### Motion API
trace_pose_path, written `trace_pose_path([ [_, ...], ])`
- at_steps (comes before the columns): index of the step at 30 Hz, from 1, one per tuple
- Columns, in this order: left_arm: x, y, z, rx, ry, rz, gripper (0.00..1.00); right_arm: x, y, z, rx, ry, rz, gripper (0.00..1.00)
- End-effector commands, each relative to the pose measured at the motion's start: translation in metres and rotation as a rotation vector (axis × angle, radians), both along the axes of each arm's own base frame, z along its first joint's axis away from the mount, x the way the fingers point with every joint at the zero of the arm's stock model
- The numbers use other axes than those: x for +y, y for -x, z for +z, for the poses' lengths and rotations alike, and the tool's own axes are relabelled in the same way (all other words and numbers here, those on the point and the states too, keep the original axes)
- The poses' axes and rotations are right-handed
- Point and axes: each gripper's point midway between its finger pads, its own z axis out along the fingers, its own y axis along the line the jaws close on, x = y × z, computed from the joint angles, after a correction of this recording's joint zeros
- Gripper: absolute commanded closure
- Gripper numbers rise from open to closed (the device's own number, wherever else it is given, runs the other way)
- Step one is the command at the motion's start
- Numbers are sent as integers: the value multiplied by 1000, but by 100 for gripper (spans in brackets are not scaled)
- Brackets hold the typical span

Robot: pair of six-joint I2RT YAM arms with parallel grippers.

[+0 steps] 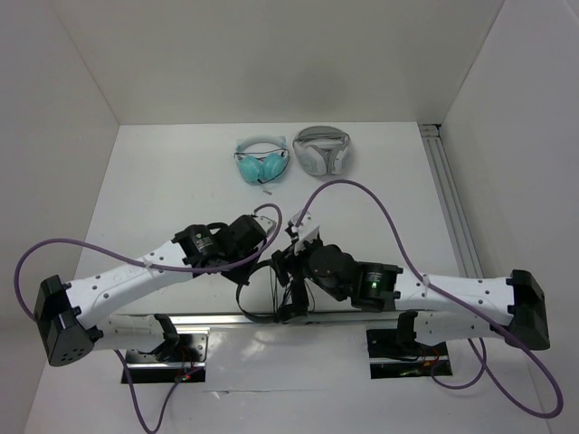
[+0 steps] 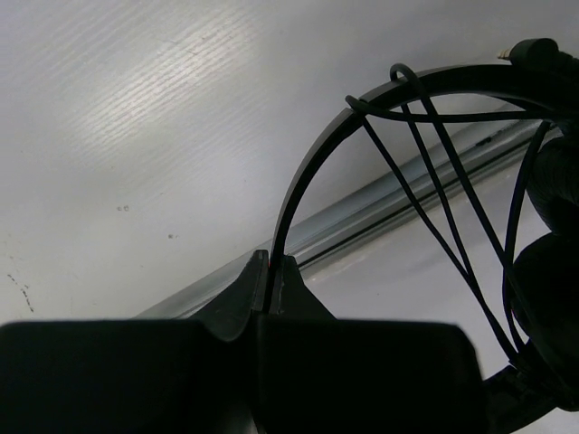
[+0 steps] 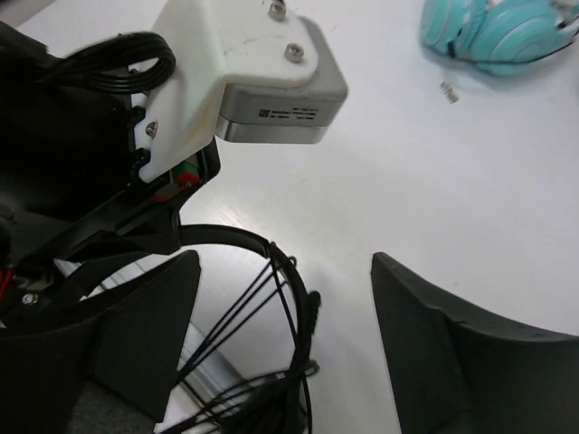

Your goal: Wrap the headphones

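Left gripper (image 2: 271, 271) pinches the headphones (image 2: 312, 163) by the headband, cable crisscrossed over it, near the bench (image 1: 181, 181) front edge. Right gripper (image 3: 285, 271) gapes wide beside them; grey module (image 3: 271, 115) label unreadable.

You've got the headphones (image 1: 270, 291) over the near-middle of the table (image 1: 163, 181), just behind the front rail (image 1: 226, 318). Your left gripper (image 2: 271, 276) is on their left, with the headband (image 2: 308, 181) pinched between its fingers. Your right gripper (image 3: 285, 271) is on their right, with headband and cable (image 2: 434, 190) in the gap between its spread fingers. Cable strands loop over the headband and cross inside its arc. At the far edge, side by side: left spare headset (image 1: 262, 165), right spare headset (image 1: 323, 150). The side rail (image 1: 448, 199) runs along the table's right edge.
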Motion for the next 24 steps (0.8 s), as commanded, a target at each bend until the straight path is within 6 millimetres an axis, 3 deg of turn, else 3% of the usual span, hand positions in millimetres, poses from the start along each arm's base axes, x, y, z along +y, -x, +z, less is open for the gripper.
trace_pose_path([
  [1, -7, -17, 5, -37, 43, 70, 100, -23, -8, 27, -42, -50, -83, 15],
  [2, -4, -21, 6, -41, 42, 99, 100, -30, -11, 32, -46, -54, -119, 15],
  [3, -3, -29, 10, -61, 50, 121, 100, -36, -12, 41, -45, -76, -139, 5],
  [4, -4, -32, 10, -64, 62, 140, 100, -43, -11, 37, -42, -48, -150, 0],
  [9, 1, -56, 19, -114, 92, 258, 100, -70, -11, 53, -27, -109, -224, 0],
  [13, 7, -73, 20, -142, 92, 336, 100, -79, -7, 61, -14, -154, -231, 0],
  [17, -2, -88, 15, -158, 114, 366, 100, -93, -5, 55, 18, -150, -267, 0],
  [20, -14, -104, 22, -182, 133, 382, 100, -109, -8, 66, 42, -172, -357, 0],
  [21, -20, -110, 15, -173, 119, 382, 100, -116, -11, 83, 35, -207, -394, 0],
  [24, -39, -127, 13, -171, 135, 376, 100, -128, -10, 108, 32, -242, -415, 0],
])
